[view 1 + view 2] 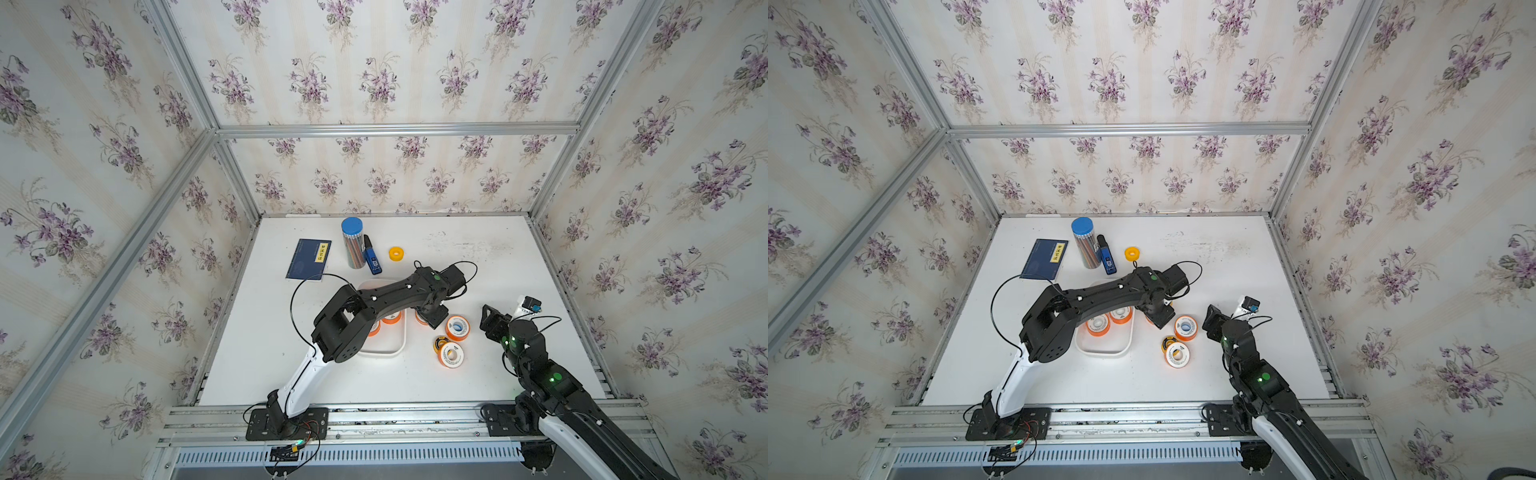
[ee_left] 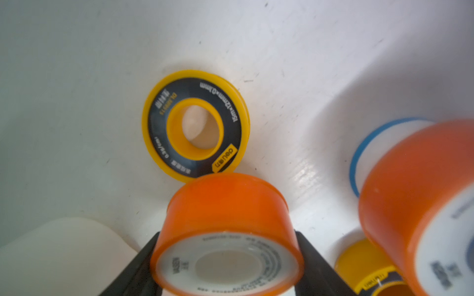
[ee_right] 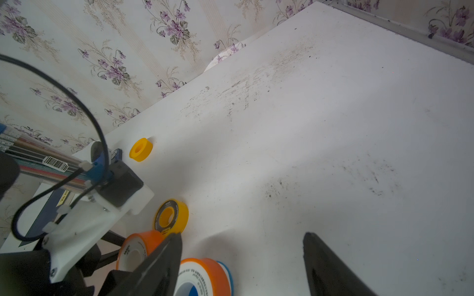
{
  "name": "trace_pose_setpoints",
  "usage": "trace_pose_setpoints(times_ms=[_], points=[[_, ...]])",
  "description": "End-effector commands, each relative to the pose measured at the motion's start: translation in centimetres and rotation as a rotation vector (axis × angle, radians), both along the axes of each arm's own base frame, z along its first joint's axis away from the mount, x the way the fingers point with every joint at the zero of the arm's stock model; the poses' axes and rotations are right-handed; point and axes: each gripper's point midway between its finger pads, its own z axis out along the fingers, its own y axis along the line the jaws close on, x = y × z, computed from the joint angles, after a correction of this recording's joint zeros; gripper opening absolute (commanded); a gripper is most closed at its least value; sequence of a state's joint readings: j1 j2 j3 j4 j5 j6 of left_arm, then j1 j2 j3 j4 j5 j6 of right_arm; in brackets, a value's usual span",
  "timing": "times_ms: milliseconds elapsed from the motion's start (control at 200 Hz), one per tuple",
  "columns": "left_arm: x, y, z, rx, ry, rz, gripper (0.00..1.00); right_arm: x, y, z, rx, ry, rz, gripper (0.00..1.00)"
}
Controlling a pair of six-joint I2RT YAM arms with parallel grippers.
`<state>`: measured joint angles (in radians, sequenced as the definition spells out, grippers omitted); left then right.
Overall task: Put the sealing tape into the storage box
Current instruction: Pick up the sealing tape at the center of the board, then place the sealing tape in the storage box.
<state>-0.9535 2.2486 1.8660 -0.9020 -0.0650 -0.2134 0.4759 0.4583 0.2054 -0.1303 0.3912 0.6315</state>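
Note:
My left arm reaches over the white storage box [image 1: 384, 353]. Its gripper [image 2: 225, 234] is just right of the box, shut on an orange sealing tape spool [image 2: 225, 205] whose white face looks at the wrist camera. Two orange spools [image 1: 1098, 326] [image 1: 1120, 314] lie inside the box. On the table to the right are an orange-and-blue spool [image 1: 457, 327], a yellow-black spool [image 1: 440, 343] and an orange-white spool [image 1: 451, 354]. Another yellow-black spool [image 2: 195, 125] stands beyond the held one. A small yellow spool [image 1: 396, 253] lies farther back. My right gripper [image 3: 242, 235] hangs open over bare table, next to the orange-and-blue spool.
A dark blue booklet [image 1: 308, 259], a clear pencil tube with a blue lid [image 1: 352, 243] and a blue marker [image 1: 372, 262] stand at the back left. Aluminium frame rails and papered walls close in the table on three sides.

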Motion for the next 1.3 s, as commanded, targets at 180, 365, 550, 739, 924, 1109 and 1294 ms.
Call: trace_pose_setpoints(times_ms=[180, 365, 550, 739, 924, 1109, 1294], points=[[-0.5, 0.9, 5.7, -0.057, -0.076, 0.019, 0.61, 0.3, 0.1, 0.8, 0.010, -0.028, 0.000, 0.78], [-1.9, 4.1, 8.1, -0.040, -0.105, 0.047, 0.61, 0.3, 0.1, 0.8, 0.011, -0.029, -0.001, 0.78], [-4.4, 8.3, 8.8, -0.016, -0.103, 0.079, 0.61, 0.3, 0.1, 0.8, 0.012, -0.030, 0.001, 0.78], [-7.0, 11.4, 7.3, -0.012, -0.065, 0.109, 0.61, 0.3, 0.2, 0.8, 0.012, -0.030, 0.004, 0.78], [-8.1, 12.0, 5.2, -0.020, -0.026, 0.119, 0.61, 0.3, 0.2, 0.8, 0.011, -0.029, 0.004, 0.78], [-8.3, 11.7, 3.2, 0.002, 0.015, 0.112, 0.62, 0.3, 0.2, 0.8, 0.011, -0.029, 0.003, 0.78], [-7.5, 11.5, 1.9, 0.021, 0.029, 0.121, 0.64, 0.3, 0.1, 0.8, 0.010, -0.028, 0.003, 0.78]])
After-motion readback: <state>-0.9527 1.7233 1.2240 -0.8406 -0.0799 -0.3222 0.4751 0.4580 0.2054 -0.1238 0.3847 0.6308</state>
